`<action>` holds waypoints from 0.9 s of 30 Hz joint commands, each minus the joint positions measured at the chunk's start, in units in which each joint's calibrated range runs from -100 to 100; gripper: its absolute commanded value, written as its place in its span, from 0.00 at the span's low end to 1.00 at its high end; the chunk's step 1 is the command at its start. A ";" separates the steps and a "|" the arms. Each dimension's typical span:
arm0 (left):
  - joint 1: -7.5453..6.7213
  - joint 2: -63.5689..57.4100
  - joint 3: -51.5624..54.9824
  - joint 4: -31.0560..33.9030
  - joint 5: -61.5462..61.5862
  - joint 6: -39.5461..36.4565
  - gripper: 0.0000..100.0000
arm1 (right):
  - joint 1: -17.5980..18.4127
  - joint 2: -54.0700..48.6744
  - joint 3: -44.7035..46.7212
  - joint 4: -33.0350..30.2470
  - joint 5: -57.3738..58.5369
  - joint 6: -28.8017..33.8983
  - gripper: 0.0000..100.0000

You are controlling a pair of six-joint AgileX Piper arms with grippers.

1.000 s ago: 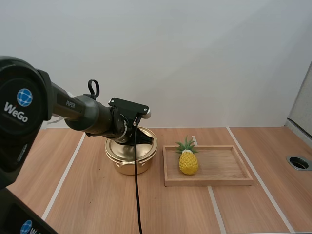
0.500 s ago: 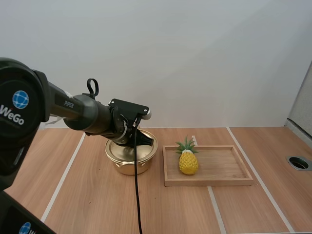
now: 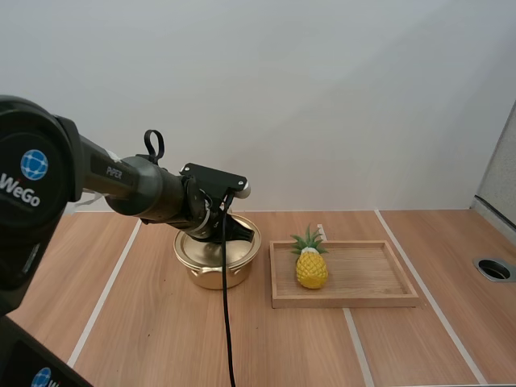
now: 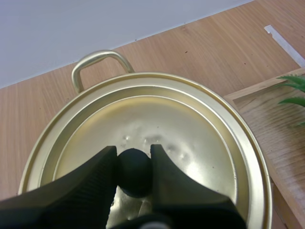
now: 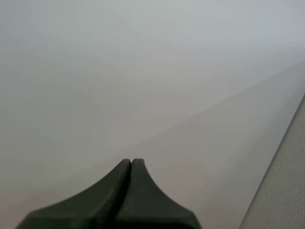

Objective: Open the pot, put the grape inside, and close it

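In the high view, the left gripper point(image 3: 232, 229) hangs directly over the gold pot point(image 3: 216, 264). Just beside the pot, on its right, lies a wooden tray point(image 3: 355, 300). No grape is there. A toy pineapple point(image 3: 311, 268) stands upright at the tray end nearest the pot, its long axis vertical.

In the left wrist view, the two black fingers are clamped on the round knob point(image 4: 135, 168) at the middle of the lid point(image 4: 195, 138), which sits seated on the pot. The gripper likely lets go of the knob next, leaving the lid on the pot.

In the right wrist view, the right gripper point(image 5: 131, 164) has its fingers pressed together, holding nothing.
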 commanded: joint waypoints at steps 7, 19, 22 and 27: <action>-0.18 -0.06 -2.29 1.34 10.73 0.29 1.00 | -0.22 -0.62 -0.35 -0.39 -0.42 -0.32 0.00; -0.18 -4.45 -9.79 -1.28 14.50 0.18 1.00 | -0.22 -0.62 -0.35 -0.79 0.85 -0.32 0.00; -0.11 -4.79 -11.36 -0.84 15.89 -0.86 1.00 | -0.22 -0.62 -0.35 -0.79 0.85 -0.32 0.00; -0.11 -5.62 -16.38 2.30 16.70 -3.11 1.00 | -0.22 -0.62 -0.35 -1.15 0.85 -0.32 0.00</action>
